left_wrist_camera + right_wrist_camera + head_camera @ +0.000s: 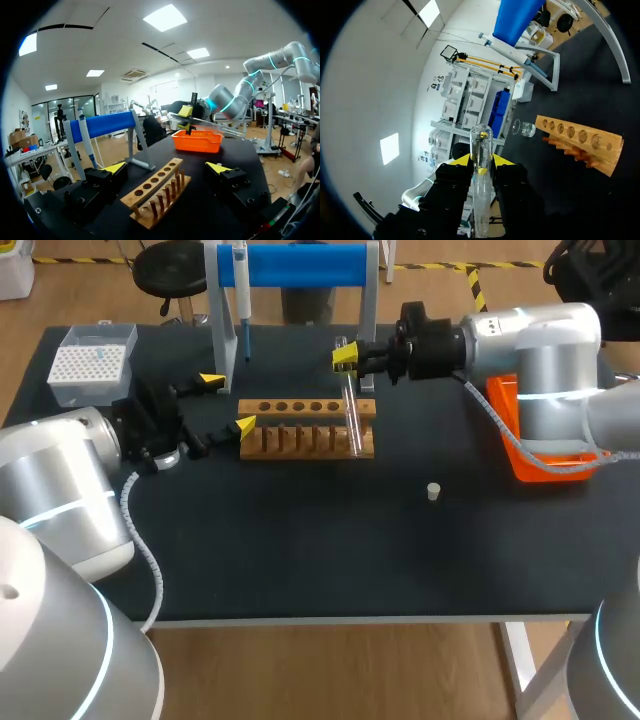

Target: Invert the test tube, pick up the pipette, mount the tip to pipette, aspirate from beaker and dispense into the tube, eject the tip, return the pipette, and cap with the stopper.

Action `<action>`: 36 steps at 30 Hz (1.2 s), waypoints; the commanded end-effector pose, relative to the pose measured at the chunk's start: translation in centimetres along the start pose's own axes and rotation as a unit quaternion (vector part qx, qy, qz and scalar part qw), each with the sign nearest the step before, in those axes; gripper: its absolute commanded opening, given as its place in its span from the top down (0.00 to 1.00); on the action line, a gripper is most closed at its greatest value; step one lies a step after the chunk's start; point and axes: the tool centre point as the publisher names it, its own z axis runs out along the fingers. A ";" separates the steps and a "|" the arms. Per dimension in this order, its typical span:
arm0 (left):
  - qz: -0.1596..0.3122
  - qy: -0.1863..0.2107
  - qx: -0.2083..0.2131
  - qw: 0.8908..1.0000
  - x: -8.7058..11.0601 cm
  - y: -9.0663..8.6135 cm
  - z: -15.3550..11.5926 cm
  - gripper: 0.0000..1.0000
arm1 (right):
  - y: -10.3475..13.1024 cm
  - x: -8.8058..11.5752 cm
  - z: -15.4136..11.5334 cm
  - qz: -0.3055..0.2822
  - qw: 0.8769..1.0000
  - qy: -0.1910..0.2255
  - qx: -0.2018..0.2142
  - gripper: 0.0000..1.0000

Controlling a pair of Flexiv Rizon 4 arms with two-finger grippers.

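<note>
A clear test tube [351, 405] is held nearly level over the right end of the wooden rack [300, 430]. My right gripper [345, 358] is shut on it near its upper end. In the right wrist view the test tube [481, 150] stands out between the yellow fingertips of the right gripper [481, 161]. My left gripper [228, 403] is open at the rack's left end, holding nothing. From the left wrist, the rack [155, 192] lies ahead between the fingers of the left gripper [166, 169]. The pipette [243, 295] hangs on the blue-barred stand. A small stopper [433, 491] lies on the table.
A white tip box [92, 362] sits at the back left. An orange tray [520, 435] is under my right arm. A glass beaker [522, 129] stands beyond the rack's far end in the right wrist view. The pipette stand [300, 265] rises behind the rack.
</note>
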 end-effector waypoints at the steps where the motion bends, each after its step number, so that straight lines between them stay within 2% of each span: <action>1: 0.001 -0.005 0.001 1.000 0.2 0.1 0.1 0.00 | 0.4 -0.1 -0.2 0.036 0.999 0.002 0.012 1.00; 21: 0.001 -0.005 0.001 1.000 0.2 0.1 0.1 0.00 | 0.0 0.0 -0.5 0.116 0.993 0.015 -0.005 1.00; 36: 0.001 -0.005 0.001 1.000 0.2 0.1 0.1 0.00 | 0.0 0.1 -0.5 0.121 0.992 0.019 -0.015 1.00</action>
